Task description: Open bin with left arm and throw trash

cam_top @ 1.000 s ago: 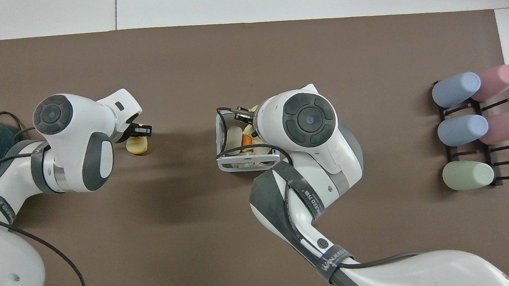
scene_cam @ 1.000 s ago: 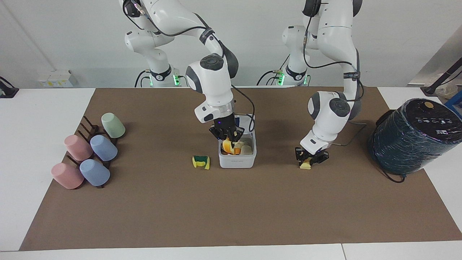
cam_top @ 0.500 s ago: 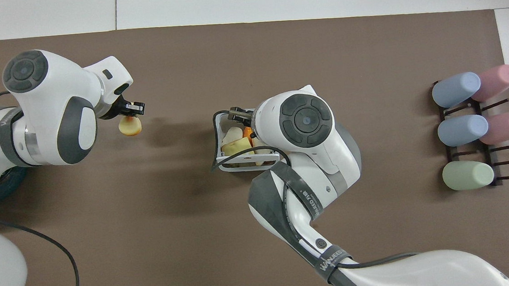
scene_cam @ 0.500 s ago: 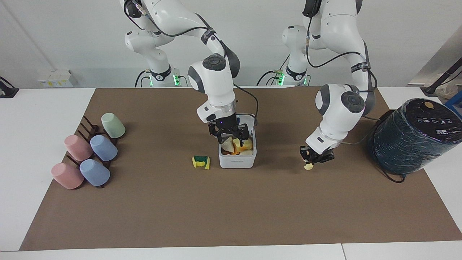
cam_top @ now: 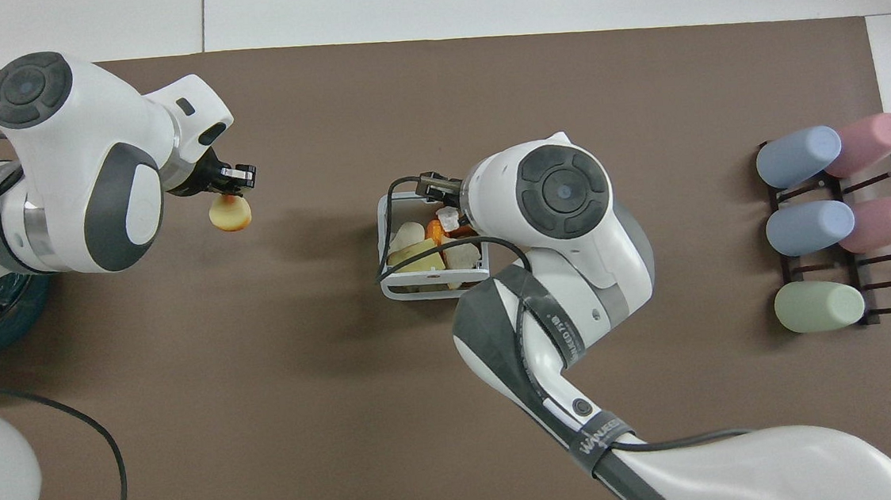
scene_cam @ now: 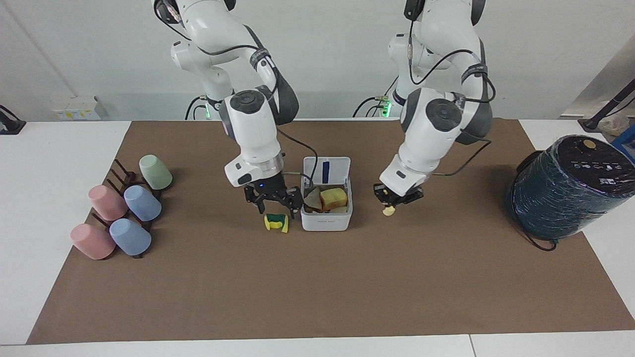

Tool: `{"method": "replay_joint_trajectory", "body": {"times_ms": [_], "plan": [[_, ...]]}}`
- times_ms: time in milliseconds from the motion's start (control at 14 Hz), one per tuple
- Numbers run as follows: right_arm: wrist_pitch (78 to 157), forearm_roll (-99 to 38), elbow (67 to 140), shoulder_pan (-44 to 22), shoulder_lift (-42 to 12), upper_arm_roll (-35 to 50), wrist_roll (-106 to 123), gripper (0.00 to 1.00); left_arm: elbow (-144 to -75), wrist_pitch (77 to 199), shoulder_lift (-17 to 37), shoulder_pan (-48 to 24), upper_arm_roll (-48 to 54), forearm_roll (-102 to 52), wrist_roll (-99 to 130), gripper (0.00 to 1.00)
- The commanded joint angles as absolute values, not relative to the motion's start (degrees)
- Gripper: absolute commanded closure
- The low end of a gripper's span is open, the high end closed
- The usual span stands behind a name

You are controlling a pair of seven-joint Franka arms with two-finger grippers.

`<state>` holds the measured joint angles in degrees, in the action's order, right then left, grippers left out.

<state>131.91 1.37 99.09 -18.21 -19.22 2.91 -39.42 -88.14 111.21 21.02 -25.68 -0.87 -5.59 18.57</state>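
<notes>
The white bin [scene_cam: 326, 224] stands mid-mat with its lid [scene_cam: 337, 167] swung open toward the robots. Yellow sponge pieces [scene_cam: 333, 197] lie inside it, and they also show in the overhead view [cam_top: 414, 256] within the bin's rim [cam_top: 433, 291]. My right gripper [scene_cam: 276, 207] is open and empty, just over the curled green-and-yellow sponge [scene_cam: 276, 222] that lies on the mat beside the bin. My left gripper [scene_cam: 397, 197] is shut on a small yellow sponge piece [scene_cam: 388, 211], held in the air beside the bin toward the left arm's end. This gripper [cam_top: 232, 183] and piece [cam_top: 229, 214] also show from overhead.
A big dark teal wrapped cylinder [scene_cam: 568, 186] lies at the left arm's end of the table. A rack of pastel cups [scene_cam: 121, 213] lies at the right arm's end. A cable runs over the bin's rim.
My right gripper let its sponge go into the bin and moved out over the green sponge. My left gripper lifted the small yellow piece off the mat and carried it toward the bin.
</notes>
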Motion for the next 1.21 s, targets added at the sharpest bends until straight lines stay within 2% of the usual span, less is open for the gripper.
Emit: {"method": "replay_joint_trajectory", "body": {"times_ms": [0, 286, 357, 429, 500, 571, 643, 714, 786, 1071, 1143], "plan": [[135.86, 1.76, 105.98, -15.91, -16.7, 3.6, -36.83, 0.0, -86.48, 110.39, 21.97, -30.57, -1.58, -4.92, 25.99, 1.0], [142.27, 1.76, 112.75, -15.38, -16.7, 3.6, -36.65, 0.0, -88.76, 114.86, 21.01, -36.64, -1.23, -5.1, 30.67, 1.0], [144.03, 1.67, 113.55, -15.47, -16.96, 3.6, -36.74, 0.0, -88.86, 115.66, 21.01, -37.43, -1.23, -5.18, 31.72, 0.95], [144.49, 1.67, 114.08, -15.47, -17.31, 3.6, -36.65, 0.0, -88.68, 116.1, 21.01, -37.88, -1.23, -5.36, 33.38, 0.87], [144.49, 1.67, 114.69, -15.64, -17.66, 3.6, -36.56, 0.0, -88.42, 116.97, 21.09, -37.97, -1.23, -5.45, 35.57, 0.63], [144.58, 1.67, 115.57, -16.08, -18.28, 3.6, -36.3, 0.0, -88.24, 117.59, 21.18, -37.88, -1.23, -5.36, 36.29, 0.34], [144.58, 1.67, 115.75, -16.34, -18.72, 3.69, -36.21, 0.0, -88.24, 117.6, 21.18, -37.88, -1.32, -5.19, 36.3, 0.14], [144.58, 1.67, 115.93, -16.7, -18.98, 3.69, -36.12, 0.0, -88.16, 117.42, 21.27, -37.79, -1.32, -5.01, 36.3, 0.0], [144.58, 1.67, 116.54, -17.05, -19.16, 3.69, -36.04, 0.0, -88.07, 116.9, 21.18, -37.79, -1.41, -4.92, 36.3, 0.0], [147.57, 1.49, 117.6, -18.46, -19.51, 3.69, -35.6, 1.0, -83.6, 109.98, 20.92, -34.64, -2.11, -4.92, 35.77, 0.0], [147.83, 1.41, 117.6, -18.37, -19.6, 3.69, -36.03, 1.0, -81.84, 107.86, 20.83, -33.24, -2.2, -5.01, 35.68, 0.0]]}}
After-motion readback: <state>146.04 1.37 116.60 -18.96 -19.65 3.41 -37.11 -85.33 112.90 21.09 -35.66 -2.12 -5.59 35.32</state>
